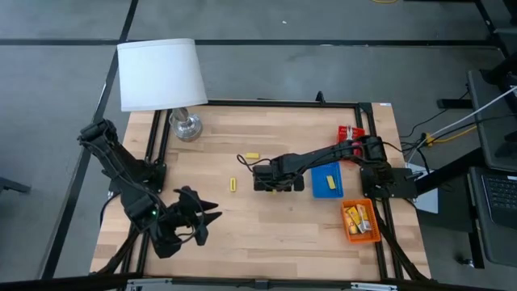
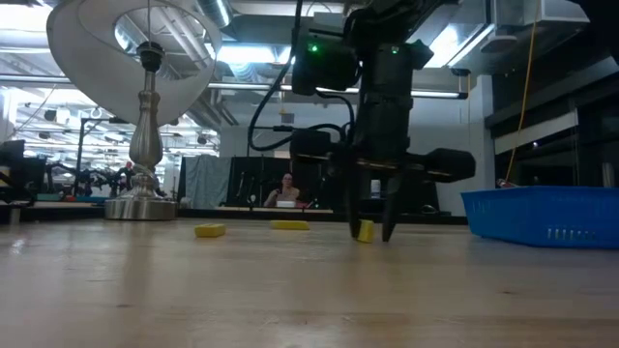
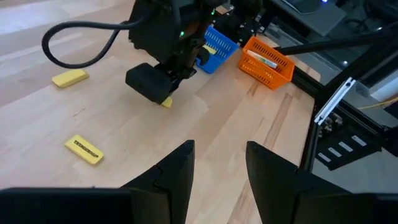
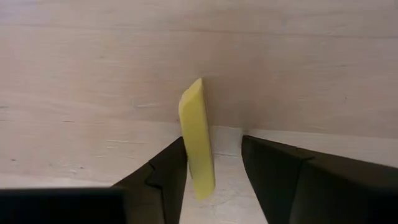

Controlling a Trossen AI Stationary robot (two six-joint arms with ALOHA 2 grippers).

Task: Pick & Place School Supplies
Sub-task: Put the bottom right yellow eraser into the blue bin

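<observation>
A tiny yellow oblong piece (image 4: 198,140) stands on edge on the table between the fingers of my right gripper (image 4: 214,168). That gripper is open and points down at the table's middle (image 1: 271,184). In the low view the piece (image 2: 365,231) sits low between the fingertips. Two more yellow items lie flat on the wood: one (image 1: 252,155) toward the far side and one printed (image 1: 233,184) to the left. My left gripper (image 3: 217,162) is open, touches nothing and hovers near the table's near-left part (image 1: 206,217). My right gripper comes from above, pointing down, with one finger on either side of the yellow piece. One finger's (image 4: 168,171) inner side lies against the piece's flat face (image 4: 194,155); the other finger (image 4: 273,168) stands apart from it. The piece is tilted, with its lower edge on the table.
A blue tray (image 1: 327,179) sits just right of my right gripper. An orange tray (image 1: 359,221) holding yellow packs is at the near-right corner, and a red tray (image 1: 349,132) is at the far right. A white-shaded lamp (image 1: 161,73) stands at the far-left corner.
</observation>
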